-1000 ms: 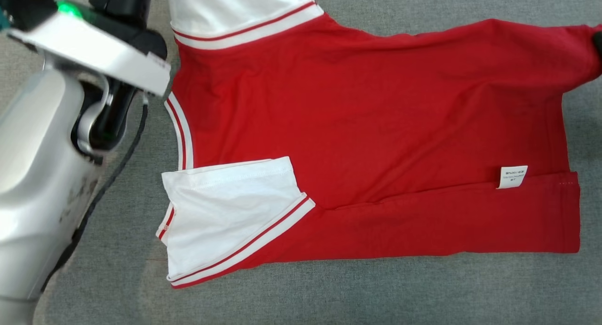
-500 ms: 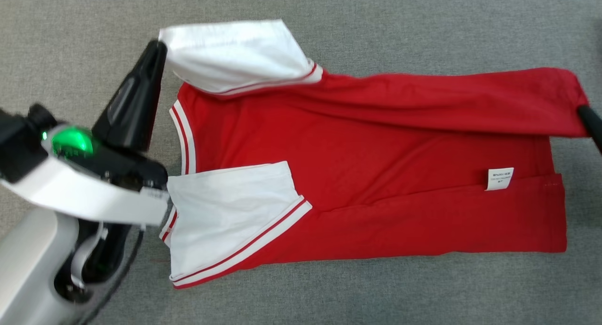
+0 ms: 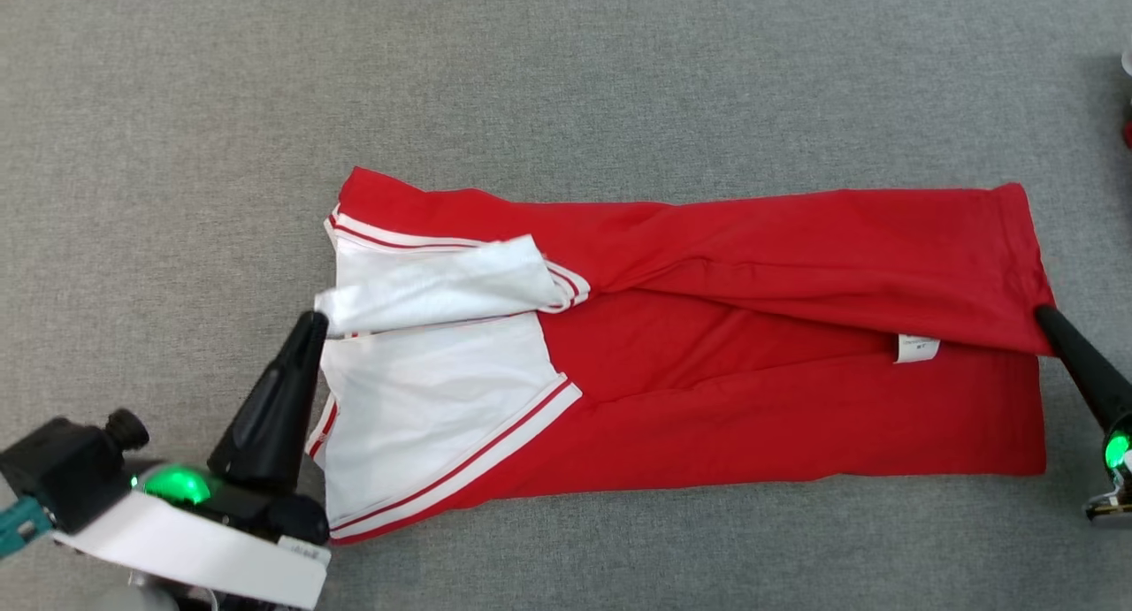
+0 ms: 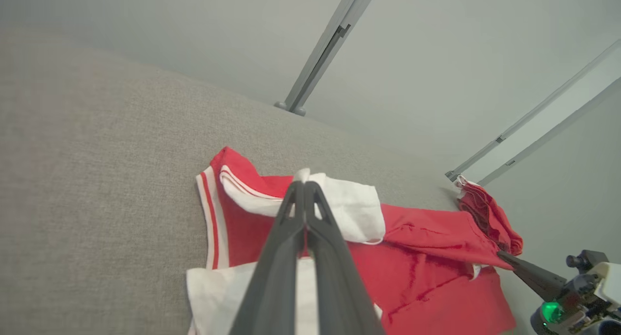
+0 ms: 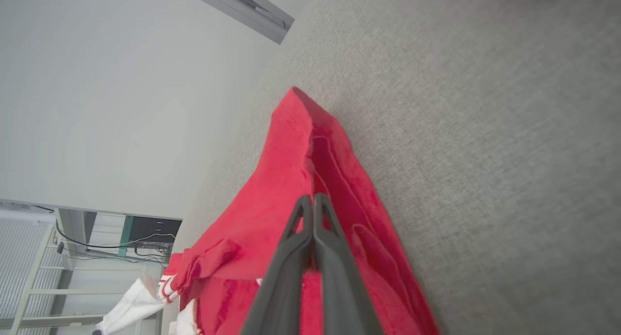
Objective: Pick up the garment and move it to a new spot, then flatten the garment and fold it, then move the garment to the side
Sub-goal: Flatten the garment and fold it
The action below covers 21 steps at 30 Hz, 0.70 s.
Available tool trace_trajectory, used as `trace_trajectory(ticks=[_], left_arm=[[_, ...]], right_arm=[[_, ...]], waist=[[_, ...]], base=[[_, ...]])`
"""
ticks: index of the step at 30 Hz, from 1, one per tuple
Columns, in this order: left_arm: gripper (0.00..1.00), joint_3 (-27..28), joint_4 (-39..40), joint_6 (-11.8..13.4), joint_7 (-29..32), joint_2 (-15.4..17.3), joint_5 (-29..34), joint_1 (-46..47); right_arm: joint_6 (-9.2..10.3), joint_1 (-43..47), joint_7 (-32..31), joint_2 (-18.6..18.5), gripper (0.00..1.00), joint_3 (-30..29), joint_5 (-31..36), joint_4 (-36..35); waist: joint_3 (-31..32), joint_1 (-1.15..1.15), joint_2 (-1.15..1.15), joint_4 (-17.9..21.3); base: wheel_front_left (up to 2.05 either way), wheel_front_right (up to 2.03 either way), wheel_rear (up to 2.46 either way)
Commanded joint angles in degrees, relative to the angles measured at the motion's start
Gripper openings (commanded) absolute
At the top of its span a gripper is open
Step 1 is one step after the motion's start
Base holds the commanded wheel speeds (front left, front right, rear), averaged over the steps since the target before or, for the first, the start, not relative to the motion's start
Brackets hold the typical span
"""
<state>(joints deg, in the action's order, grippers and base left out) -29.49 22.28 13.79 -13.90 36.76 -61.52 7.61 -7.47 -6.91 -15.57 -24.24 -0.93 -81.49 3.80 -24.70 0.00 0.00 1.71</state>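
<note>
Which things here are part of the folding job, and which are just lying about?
Job: red-and-white garment; left gripper pinching its white sleeve; right gripper pinching its red edge.
Lying about: crumpled red cloth on the right; metal posts.

The soft red cotton garment [image 3: 752, 408] has two white sleeves [image 3: 424, 408], each edged by a white border with a thin red line [image 3: 495, 452]. A small white label [image 3: 915, 347] with tiny dark print shows against the red. The flat woven cloth surface [image 3: 619, 89] is plain mid-grey. The left gripper [image 3: 312, 321] and right gripper [image 3: 1048, 317] are matt black, each with a glowing green light [image 3: 177, 485]; the flat wrist plate [image 3: 195, 549] by the left one is white.
</note>
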Motion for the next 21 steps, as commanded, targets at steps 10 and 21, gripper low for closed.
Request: trace_trajectory(ticks=[10,21], left_arm=[[0.0,-2.56,-8.51,-1.17,1.24,-2.63,-3.55,-3.64],[1.0,0.71,-18.27,-0.06,-1.21,-9.51,4.58,0.25]], right_arm=[[-0.05,-0.1,4.63,1.54,0.53,1.18,4.5,2.46],[-0.05,-0.96,22.04,1.34,1.0,4.56,19.19,-0.79]], waist=[[0.09,0.0,0.0,-0.16],[1.6,0.0,0.0,-0.26]], base=[[0.0,0.0,0.0],[0.0,0.0,0.0]])
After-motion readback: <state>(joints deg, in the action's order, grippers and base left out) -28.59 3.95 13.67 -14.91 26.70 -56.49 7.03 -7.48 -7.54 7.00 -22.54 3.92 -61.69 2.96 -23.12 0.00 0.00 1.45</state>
